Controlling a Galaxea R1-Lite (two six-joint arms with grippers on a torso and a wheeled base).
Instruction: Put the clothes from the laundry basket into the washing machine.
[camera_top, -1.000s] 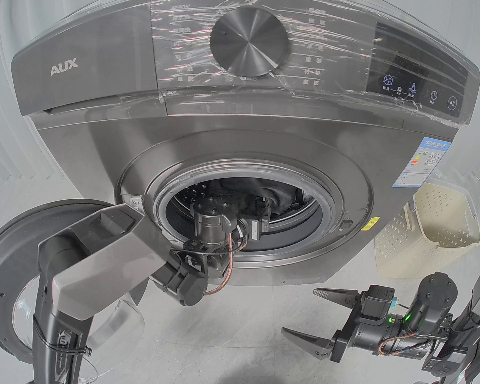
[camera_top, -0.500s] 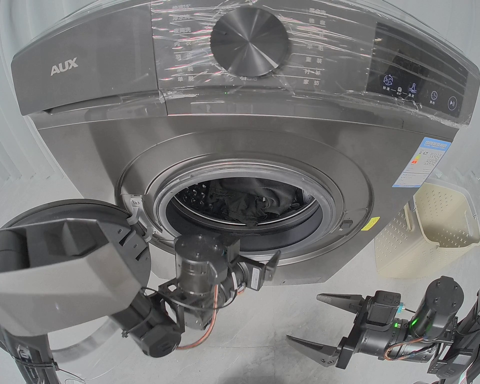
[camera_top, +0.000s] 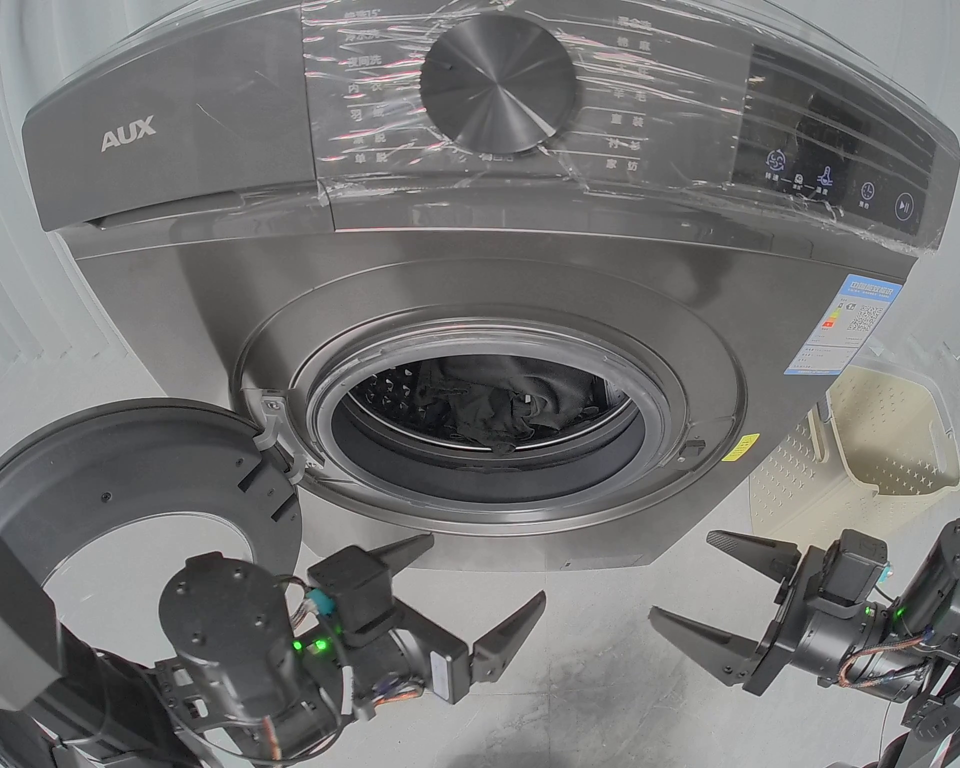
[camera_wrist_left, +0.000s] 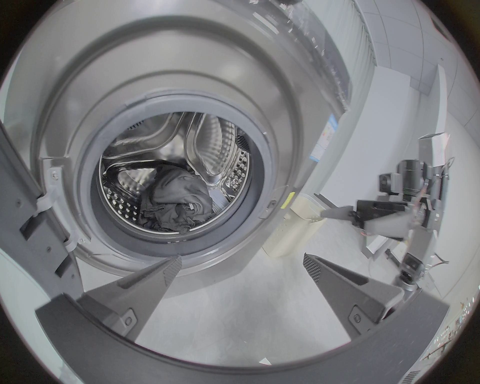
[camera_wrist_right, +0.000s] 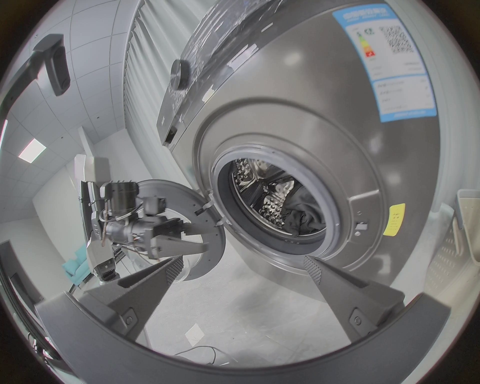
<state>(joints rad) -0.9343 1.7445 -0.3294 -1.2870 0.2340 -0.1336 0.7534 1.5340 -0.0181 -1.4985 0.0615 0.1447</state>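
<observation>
On the pale grey floor (camera_top: 600, 660) the washing machine (camera_top: 200, 290) is seen with its door (camera_top: 130, 460) swung open to the left and the laundry basket (camera_top: 880, 450) just beside it on the right. The left gripper (camera_top: 487, 568), deep in the drum a second ago, has been drawn back low to the near left, fingers spread and empty, and the dark clothes (camera_top: 500, 400) have been left in the drum. That load is judged delivered; the right gripper (camera_top: 681, 576), fingers also spread, has been shifted slightly toward the basket.
</observation>
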